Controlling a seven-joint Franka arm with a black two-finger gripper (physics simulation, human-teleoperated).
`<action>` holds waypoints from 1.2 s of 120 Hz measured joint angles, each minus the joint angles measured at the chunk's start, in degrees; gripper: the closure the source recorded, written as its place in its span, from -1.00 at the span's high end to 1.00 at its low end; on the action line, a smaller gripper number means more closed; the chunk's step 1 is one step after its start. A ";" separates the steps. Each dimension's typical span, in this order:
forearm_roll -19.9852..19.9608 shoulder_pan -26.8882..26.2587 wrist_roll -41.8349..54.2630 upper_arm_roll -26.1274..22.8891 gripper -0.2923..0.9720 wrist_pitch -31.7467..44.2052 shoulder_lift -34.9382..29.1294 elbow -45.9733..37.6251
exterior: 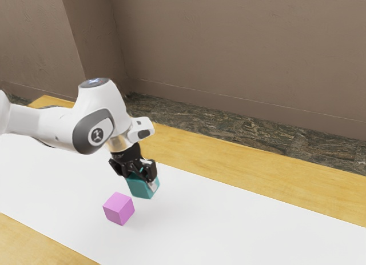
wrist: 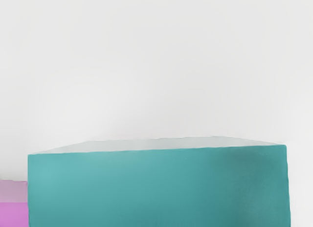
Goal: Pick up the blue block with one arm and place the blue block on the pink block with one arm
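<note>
While gripper [exterior: 140,175] clamps tilted blue block [exterior: 142,189] — pink block [exterior: 119,208] near its edge, apart; white mat [exterior: 240,219] spreads beyond.

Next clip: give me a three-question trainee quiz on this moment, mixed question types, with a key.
1. True or false: the blue block already sits on top of the pink block.
2. The pincer is: A) open above the pink block; B) shut on the blue block; C) open, well away from both blocks.
3. Fill in: in the exterior view, the pink block lies to the blue block's lower ____.
Key: 1 false; 2 B; 3 left.
</note>
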 joint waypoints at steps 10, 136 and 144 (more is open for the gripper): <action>0.19 2.82 -0.72 -0.23 -0.03 -1.34 -6.19 -4.52; 3.80 9.29 7.18 -0.31 0.24 -4.15 -1.75 -4.47; 3.35 9.29 7.43 -0.33 0.32 -4.10 -2.00 -4.46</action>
